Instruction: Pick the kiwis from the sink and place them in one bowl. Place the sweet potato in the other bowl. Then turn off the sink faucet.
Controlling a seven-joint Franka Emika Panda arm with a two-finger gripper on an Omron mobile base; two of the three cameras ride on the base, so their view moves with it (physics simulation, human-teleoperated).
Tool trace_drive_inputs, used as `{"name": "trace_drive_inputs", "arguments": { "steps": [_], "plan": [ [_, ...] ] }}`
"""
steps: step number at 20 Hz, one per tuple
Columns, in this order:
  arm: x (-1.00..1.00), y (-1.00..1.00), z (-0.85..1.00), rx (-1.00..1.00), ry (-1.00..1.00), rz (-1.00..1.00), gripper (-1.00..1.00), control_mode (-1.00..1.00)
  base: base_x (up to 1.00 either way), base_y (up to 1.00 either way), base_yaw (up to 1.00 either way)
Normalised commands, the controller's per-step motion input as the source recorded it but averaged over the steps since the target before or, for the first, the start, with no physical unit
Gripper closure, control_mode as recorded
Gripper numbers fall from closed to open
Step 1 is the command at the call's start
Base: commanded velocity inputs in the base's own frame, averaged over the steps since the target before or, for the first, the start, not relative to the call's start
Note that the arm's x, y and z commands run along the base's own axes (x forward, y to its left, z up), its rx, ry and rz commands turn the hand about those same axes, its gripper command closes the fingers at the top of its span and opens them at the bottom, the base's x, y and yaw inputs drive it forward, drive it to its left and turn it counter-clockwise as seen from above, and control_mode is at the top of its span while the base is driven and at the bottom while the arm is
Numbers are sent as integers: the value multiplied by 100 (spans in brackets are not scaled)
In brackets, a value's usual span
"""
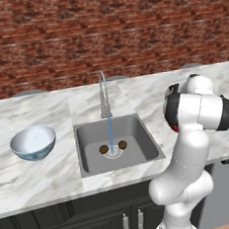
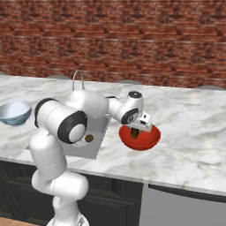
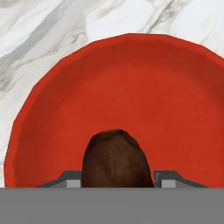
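My gripper (image 2: 135,131) hangs just over the red bowl (image 2: 145,140), shut on the dark reddish-brown sweet potato (image 3: 116,159), whose end points down into the red bowl (image 3: 131,87). Two olive-brown kiwis (image 1: 104,149) (image 1: 122,145) lie beside the drain in the grey sink (image 1: 138,134). One kiwi (image 2: 89,138) shows past my arm. A thin blue stream of water (image 1: 110,131) falls from the silver gooseneck faucet (image 1: 103,95). The white and blue bowl (image 1: 33,142) (image 2: 14,113) stands on the counter to the left of the sink.
The white marble counter (image 2: 194,132) runs left and right, backed by a red brick wall (image 1: 103,33). Dark cabinet doors (image 1: 97,222) sit below the counter's front edge. My own white arm (image 1: 192,129) blocks the counter right of the sink in the left base view.
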Motion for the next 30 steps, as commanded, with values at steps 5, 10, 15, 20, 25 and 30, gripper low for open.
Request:
{"name": "trace_drive_inputs", "arguments": {
  "steps": [5, 10, 15, 20, 25, 30],
  "plan": [
    [19, -20, -22, 0, 0, 0, 100, -100, 0, 0, 0],
    [18, -12, -23, 0, 1, 0, -100, -100, 0, 0, 0],
    [8, 0, 2, 0, 4, 0, -100, -100, 0, 0, 0],
    [5, -4, 16, 0, 5, 0, -100, -100, 0, 0, 0],
    [1, 0, 34, 0, 7, 0, -100, -100, 0, 0, 0],
    [0, 23, 21, -2, 1, 0, -100, -100, 0, 0, 0]
  ]
}}
